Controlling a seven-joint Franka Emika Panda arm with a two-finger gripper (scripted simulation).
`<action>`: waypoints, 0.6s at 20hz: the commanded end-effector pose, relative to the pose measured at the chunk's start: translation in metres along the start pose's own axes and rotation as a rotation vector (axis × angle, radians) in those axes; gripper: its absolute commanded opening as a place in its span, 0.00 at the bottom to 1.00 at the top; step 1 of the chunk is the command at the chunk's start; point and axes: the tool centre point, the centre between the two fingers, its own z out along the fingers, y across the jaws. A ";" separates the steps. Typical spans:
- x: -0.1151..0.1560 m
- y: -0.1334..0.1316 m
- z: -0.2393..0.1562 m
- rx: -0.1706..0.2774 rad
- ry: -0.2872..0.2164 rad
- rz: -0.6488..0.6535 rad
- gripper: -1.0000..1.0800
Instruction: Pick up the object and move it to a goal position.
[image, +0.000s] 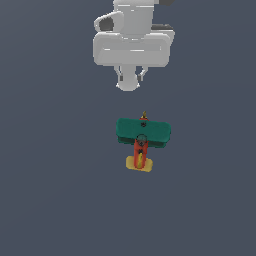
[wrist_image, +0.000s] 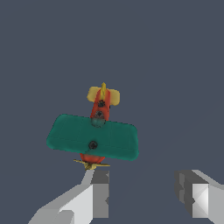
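The object is a small toy biplane (image: 143, 136) with broad teal-green wings, a red-orange body and a yellow tail, lying flat on the dark grey floor. My gripper (image: 131, 76) hangs above and behind it in the exterior view, nothing between its fingers. In the wrist view the biplane (wrist_image: 92, 138) lies just beyond the fingertips, its propeller end nearest one finger (wrist_image: 97, 197), its yellow tail pointing away. The gripper (wrist_image: 144, 194) is open, its two fingers wide apart, and does not touch the plane.
A plain dark grey floor (image: 55, 190) runs in all directions around the plane. No other objects, containers or edges show in either view.
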 end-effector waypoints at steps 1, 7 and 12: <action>0.002 -0.001 -0.023 -0.009 0.031 0.000 0.62; 0.005 -0.005 -0.077 -0.039 0.104 -0.001 0.62; 0.003 -0.010 -0.120 -0.073 0.161 -0.002 0.62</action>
